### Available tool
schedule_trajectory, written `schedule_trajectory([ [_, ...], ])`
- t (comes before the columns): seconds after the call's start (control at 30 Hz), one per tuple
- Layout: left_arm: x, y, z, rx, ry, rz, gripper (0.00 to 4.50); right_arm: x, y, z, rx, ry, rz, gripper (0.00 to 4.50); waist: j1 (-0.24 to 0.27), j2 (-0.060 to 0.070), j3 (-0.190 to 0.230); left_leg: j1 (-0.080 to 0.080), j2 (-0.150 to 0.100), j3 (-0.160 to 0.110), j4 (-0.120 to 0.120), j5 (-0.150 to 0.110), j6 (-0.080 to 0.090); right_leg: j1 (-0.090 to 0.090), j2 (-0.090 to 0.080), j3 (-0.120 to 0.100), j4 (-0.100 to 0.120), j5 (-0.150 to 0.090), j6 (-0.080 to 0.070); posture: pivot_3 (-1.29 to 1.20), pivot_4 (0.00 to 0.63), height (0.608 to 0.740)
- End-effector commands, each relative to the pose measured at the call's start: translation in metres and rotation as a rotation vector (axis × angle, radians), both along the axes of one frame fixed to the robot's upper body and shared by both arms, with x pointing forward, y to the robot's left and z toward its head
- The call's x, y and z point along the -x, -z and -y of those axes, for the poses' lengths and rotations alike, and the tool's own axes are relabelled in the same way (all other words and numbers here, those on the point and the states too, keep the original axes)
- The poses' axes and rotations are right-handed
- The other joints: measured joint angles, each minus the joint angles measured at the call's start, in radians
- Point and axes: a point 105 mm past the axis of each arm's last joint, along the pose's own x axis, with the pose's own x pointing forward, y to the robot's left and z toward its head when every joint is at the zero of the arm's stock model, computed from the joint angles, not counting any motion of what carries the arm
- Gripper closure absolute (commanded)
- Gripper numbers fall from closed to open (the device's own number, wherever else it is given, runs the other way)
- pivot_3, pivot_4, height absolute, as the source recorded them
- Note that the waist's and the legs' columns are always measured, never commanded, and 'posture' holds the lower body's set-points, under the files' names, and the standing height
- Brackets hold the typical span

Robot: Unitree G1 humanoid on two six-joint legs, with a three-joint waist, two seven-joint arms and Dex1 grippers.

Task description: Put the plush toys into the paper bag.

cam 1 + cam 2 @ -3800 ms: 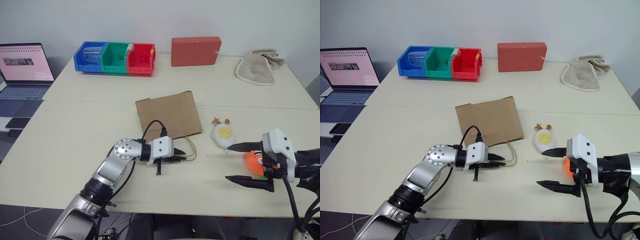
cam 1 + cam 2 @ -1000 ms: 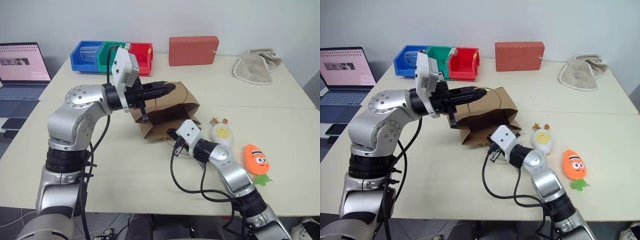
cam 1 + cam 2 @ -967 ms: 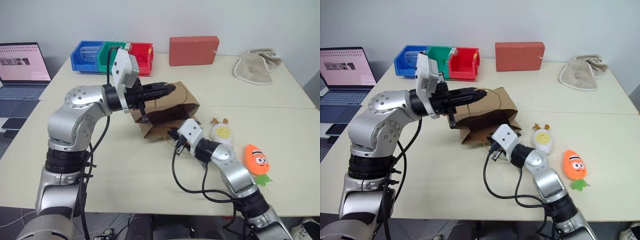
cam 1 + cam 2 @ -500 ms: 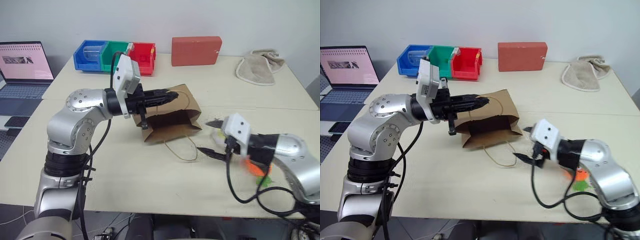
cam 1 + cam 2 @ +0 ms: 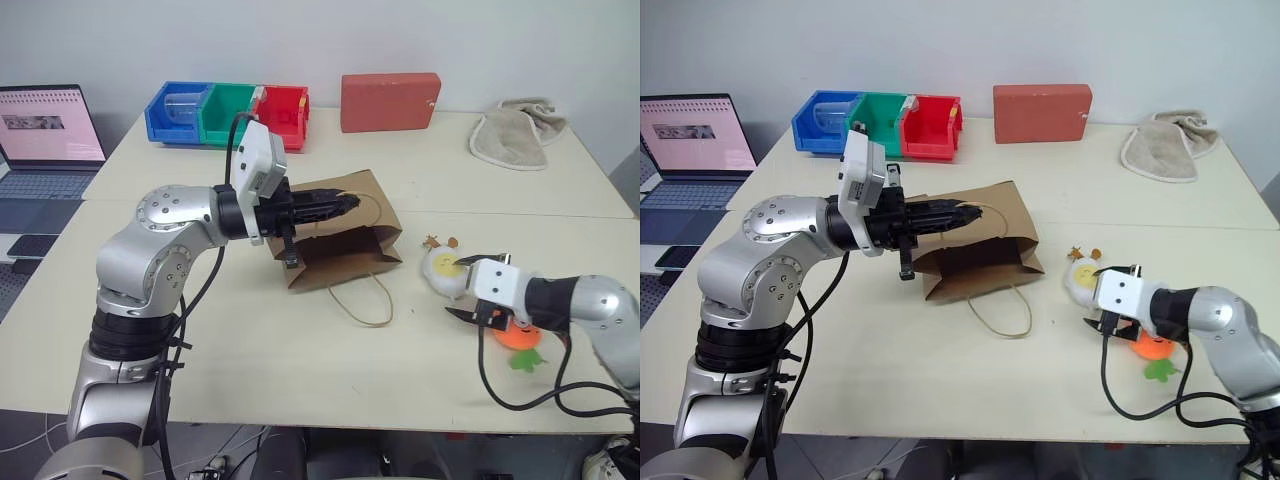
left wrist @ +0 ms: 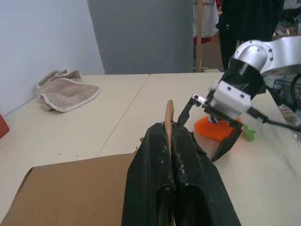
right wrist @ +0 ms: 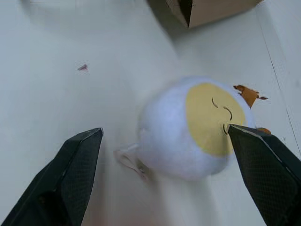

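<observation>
between the spread right hand (image 7: 164, 174) fingers, egg toy (image 7: 195, 127)

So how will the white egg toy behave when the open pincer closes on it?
The white egg toy looks plush, so it probably squashes between the right pincer's fingers rather than slipping. Its rounded body may roll if nudged. It seems light and not fragile.

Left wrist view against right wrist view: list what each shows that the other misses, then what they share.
Left wrist view alone: the left end effector shut on the paper bag's handle, the beige cloth, the orange carrot toy, and the right end effector seen from outside.
Right wrist view alone: the white egg toy lying between the right end effector's open fingers.
Both: the paper bag and the tabletop.
</observation>
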Motion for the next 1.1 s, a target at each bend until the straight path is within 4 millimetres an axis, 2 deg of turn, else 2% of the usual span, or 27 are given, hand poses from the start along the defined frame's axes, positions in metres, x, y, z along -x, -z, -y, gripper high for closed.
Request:
schedule_trajectory([
  [0.03, 0.006, -0.01, 0.003, 0.005, 0.022, 0.049, 4.5, -0.005, -0.004, -0.001, 0.029, -0.021, 0.056, 1.02, 0.002, 0.0, 0.0, 0.0, 0.0, 0.0, 0.0, 0.0, 0.0, 0.0, 0.0, 0.0, 0.0, 0.0, 0.0, 0.0, 0.15, 0.74],
  [0.23, 0.006, -0.012, 0.003, 0.008, 0.021, 0.052, 4.5, -0.011, -0.009, -0.001, 0.045, -0.031, 0.078, 3.06, 0.003, 0.0, 0.0, 0.0, 0.0, -0.001, 0.0, 0.0, 0.0, 0.0, 0.0, 0.0, 0.0, 0.0, 0.0, 0.0, 0.15, 0.74],
  [0.37, 0.004, -0.015, 0.002, 0.014, 0.018, 0.051, 4.5, -0.012, -0.021, -0.004, 0.04, -0.052, 0.099, 4.46, 0.002, 0.0, 0.0, 0.0, 0.0, -0.001, 0.0, 0.0, 0.0, 0.0, 0.0, 0.0, 0.0, 0.0, 0.0, 0.0, 0.15, 0.74],
  [0.53, 0.002, -0.018, 0.0, 0.025, 0.011, 0.052, 4.5, -0.002, -0.033, -0.008, 0.006, -0.107, 0.049, 4.49, 0.003, 0.0, 0.0, 0.0, 0.0, -0.001, 0.0, 0.0, 0.0, 0.0, 0.0, 0.0, 0.0, 0.0, 0.0, 0.0, 0.15, 0.74],
  [0.73, 0.001, -0.02, 0.0, 0.035, 0.018, 0.043, 4.5, 0.038, -0.077, -0.047, -0.223, -0.301, -0.116, 4.49, 0.001, 0.0, 0.0, 0.0, 0.0, -0.001, 0.0, 0.0, 0.0, 0.0, 0.0, 0.0, 0.0, 0.0, 0.0, 0.0, 0.15, 0.74],
  [0.83, 0.001, -0.021, 0.001, 0.035, 0.022, 0.04, 4.5, 0.052, -0.085, -0.063, -0.274, -0.361, -0.178, 4.49, 0.003, 0.0, 0.0, 0.0, 0.0, -0.003, 0.0, 0.0, 0.0, 0.001, 0.0, -0.002, 0.0, 0.0, 0.0, 0.0, 0.15, 0.74],
  [1.0, 0.003, -0.021, 0.004, 0.037, 0.037, 0.037, 4.5, 0.045, -0.077, -0.082, -0.326, -0.348, -0.18, 4.49, 0.003, 0.0, 0.0, 0.0, 0.0, -0.002, 0.0, 0.0, 0.0, 0.001, 0.0, -0.002, 0.0, 0.0, 0.0, 0.0, 0.15, 0.74],
  [1.1, 0.005, -0.022, 0.005, 0.039, 0.048, 0.031, 4.5, 0.024, -0.075, -0.099, -0.389, -0.294, -0.099, 4.49, 0.001, 0.0, 0.0, 0.0, 0.0, -0.002, 0.0, 0.0, 0.0, 0.0, 0.0, -0.001, 0.0, 0.0, 0.0, 0.0, 0.15, 0.74],
])
